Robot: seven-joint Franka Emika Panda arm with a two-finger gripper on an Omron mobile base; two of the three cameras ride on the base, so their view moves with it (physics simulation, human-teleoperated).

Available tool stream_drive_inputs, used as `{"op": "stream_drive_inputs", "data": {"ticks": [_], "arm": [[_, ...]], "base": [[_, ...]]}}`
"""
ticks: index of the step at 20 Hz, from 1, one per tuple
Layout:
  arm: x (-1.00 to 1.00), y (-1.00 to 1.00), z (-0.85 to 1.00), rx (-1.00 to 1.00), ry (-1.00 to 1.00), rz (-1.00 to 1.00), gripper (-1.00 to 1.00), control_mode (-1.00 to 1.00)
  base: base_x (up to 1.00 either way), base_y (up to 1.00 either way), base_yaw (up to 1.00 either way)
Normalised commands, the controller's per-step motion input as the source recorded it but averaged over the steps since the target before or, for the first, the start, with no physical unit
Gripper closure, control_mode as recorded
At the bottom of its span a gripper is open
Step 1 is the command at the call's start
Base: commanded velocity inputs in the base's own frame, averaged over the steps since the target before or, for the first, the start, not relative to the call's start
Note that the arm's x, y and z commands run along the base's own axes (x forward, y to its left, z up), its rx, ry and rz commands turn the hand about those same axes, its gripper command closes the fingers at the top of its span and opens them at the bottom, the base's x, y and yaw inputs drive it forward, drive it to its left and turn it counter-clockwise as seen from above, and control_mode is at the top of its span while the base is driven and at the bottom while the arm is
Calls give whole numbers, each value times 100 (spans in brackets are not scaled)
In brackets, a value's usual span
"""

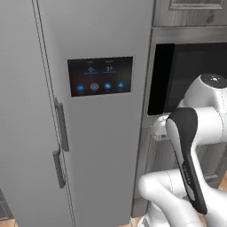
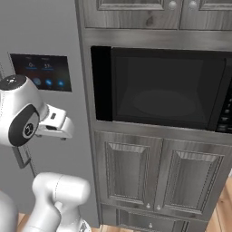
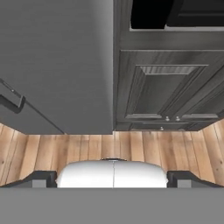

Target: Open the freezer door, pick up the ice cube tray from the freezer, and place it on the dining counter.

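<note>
Two fingertips spread wide; gripper [image 3: 112,178] points down at wood floor [image 3: 109,146].

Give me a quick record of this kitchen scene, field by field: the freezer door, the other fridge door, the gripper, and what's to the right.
freezer door: shut, plain grey, dark vertical bar handle
neighbouring door: shut, carries a lit touchscreen panel
gripper: open, holding nothing, aimed at the wooden floor in front of the fridge
right of fridge: dark microwave built into grey wood cabinets
ice cube tray: not visible, doors closed
</note>
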Motion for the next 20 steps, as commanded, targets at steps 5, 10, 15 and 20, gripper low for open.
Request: {"op": "stream_drive_inputs", "data": {"ticks": [5, 10, 15, 20], "arm": [[0, 64, -5, -2, -16, 0, -100, -100], [0, 81, -2, -2, -30, 0, -100, -100], [2, 71, -10, 0, -28, 0, -100, -100], [13, 60, -8, 0, -26, 0, -100, -100]], "base": [[0, 0, 0], [0, 0, 0], [0, 0, 0], [0, 0, 0]]}}
